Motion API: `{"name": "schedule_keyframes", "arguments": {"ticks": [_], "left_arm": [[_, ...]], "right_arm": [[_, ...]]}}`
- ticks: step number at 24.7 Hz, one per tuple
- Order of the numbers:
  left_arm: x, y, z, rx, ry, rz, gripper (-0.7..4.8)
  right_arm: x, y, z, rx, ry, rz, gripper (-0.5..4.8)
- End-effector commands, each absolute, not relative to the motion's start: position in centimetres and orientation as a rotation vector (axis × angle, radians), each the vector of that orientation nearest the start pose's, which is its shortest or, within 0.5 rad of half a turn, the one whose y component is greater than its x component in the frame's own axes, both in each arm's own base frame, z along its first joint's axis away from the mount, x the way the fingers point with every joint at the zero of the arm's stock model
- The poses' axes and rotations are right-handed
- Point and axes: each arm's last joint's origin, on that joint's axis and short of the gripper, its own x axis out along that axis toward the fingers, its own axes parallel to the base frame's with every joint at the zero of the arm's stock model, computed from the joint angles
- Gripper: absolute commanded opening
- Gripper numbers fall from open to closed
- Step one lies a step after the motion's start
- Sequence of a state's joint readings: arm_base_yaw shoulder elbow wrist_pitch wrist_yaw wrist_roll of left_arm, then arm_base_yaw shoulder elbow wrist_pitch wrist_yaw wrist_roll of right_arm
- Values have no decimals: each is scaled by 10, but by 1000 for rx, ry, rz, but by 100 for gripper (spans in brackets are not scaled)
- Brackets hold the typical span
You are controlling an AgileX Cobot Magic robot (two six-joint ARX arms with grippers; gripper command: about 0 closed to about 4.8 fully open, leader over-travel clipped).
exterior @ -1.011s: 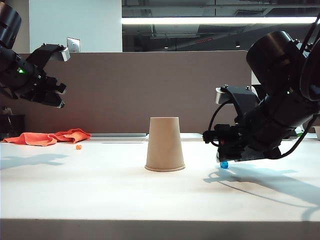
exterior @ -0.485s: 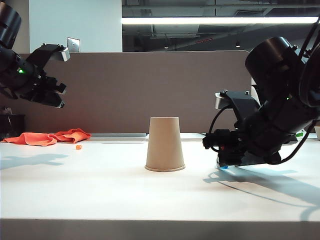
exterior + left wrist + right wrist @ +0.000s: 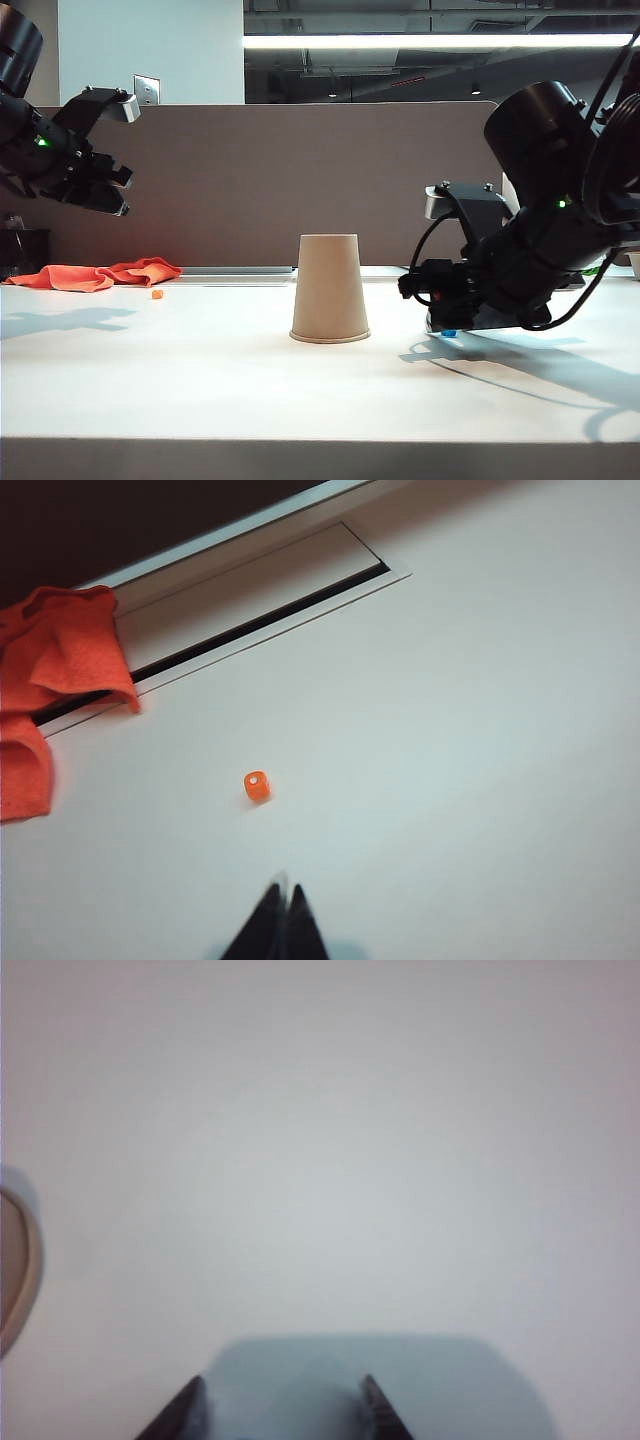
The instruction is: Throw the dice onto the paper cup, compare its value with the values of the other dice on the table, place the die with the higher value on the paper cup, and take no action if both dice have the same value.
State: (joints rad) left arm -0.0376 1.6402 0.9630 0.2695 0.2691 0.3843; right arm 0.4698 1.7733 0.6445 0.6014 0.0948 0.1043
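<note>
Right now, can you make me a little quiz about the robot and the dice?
1. True or false: the paper cup stands upside down on the table.
2. Which gripper is low by the blue die: A) left gripper, B) right gripper?
3. What lies near the orange cloth?

Key:
1. True, wide rim down.
2. B; its jaws are open, while the left gripper hangs shut, high above the table.
3. The tiny orange die, alone on the table.
</note>
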Motion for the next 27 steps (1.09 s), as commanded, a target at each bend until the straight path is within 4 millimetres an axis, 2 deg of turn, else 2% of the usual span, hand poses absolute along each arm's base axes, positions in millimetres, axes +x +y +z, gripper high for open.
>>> {"name": "schedule_keyframes", "arguments": {"ticks": [1,2,5,7,13,16,27], "left_arm": [[354,-21,225,328,326,-379,-5],[354,-21,225,328,326,-379,-5],[354,-21,225,328,326,-379,-5],[354,-21,225,328,326,-379,-5],[354,-21,225,327,326,-379,-5],[354,-21,225,328,326,-379,-5],[354,-21,225,328,325,-379,-5]], "right_arm": [[283,141,117,-48,529,338,134],[283,141,117,-48,529,338,115],[283,141,117,-48,528,338,109],[283,141,117,-48,527,339,80],[284,142,119,-42,507,340,77],[285,143,121,-33,481,346,49],[284,142,151,4,357,356,49]]}}
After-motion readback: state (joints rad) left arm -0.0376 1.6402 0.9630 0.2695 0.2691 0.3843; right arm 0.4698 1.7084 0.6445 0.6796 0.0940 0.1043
